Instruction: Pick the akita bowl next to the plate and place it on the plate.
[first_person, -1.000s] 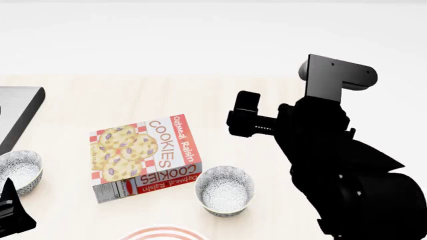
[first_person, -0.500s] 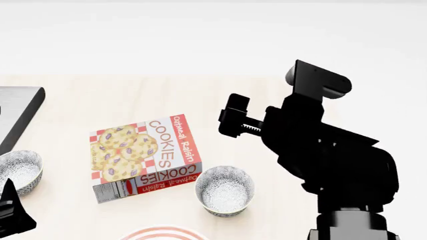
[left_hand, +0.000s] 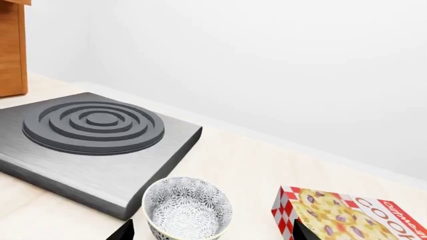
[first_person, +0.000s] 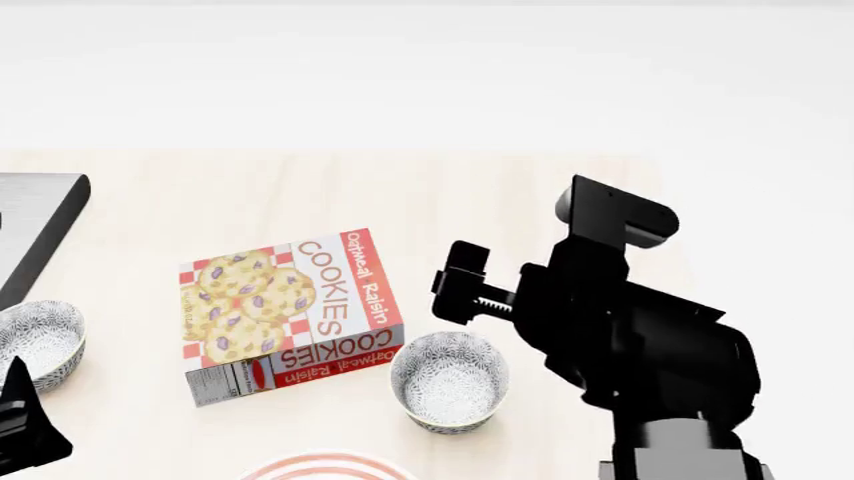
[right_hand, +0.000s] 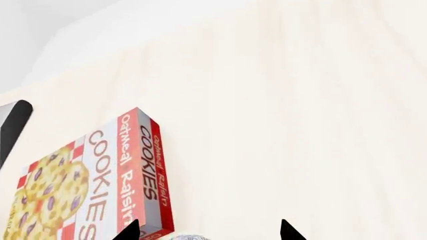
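Beside the akita bowl (first_person: 450, 380), right end effector (first_person: 461, 295) spread open, empty.

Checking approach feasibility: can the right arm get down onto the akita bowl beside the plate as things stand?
Probably yes. The right gripper hangs just above the akita bowl, nothing between them; the cookie box lies alongside, apparently clear.

matte black right arm (first_person: 641, 340), blocky housings (threaded screw near tool).

You see a grey-and-white speckled akita bowl (first_person: 450, 380), a red-and-white cookie box (first_person: 286, 312), and a red-ringed white plate (first_person: 327, 466).
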